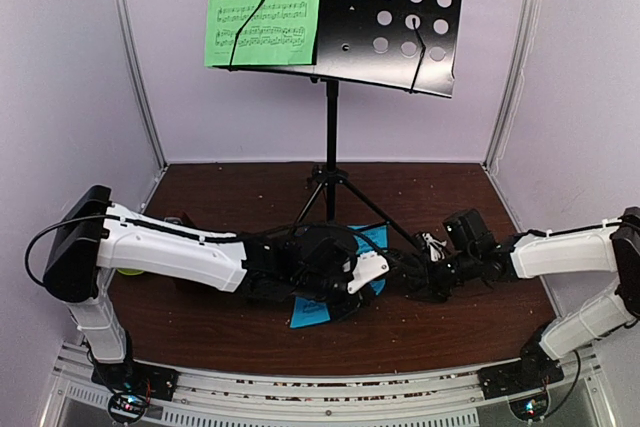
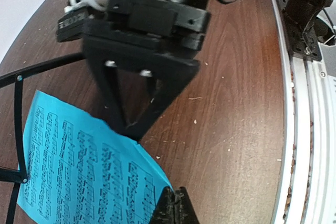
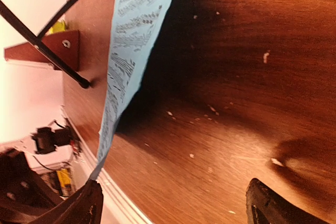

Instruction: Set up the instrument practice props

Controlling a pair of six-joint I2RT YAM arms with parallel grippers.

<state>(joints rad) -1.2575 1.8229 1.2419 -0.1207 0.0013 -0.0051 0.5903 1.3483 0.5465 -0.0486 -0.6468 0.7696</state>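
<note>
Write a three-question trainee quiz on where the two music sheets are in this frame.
1. True or false: the green sheet sits on the music stand.
2. Which gripper pinches the blue sheet? A) left B) right C) neither
3. How many sheets are on the stand?

Key: 1 true. 2 A, the left gripper is closed on its edge. 3 one.
</note>
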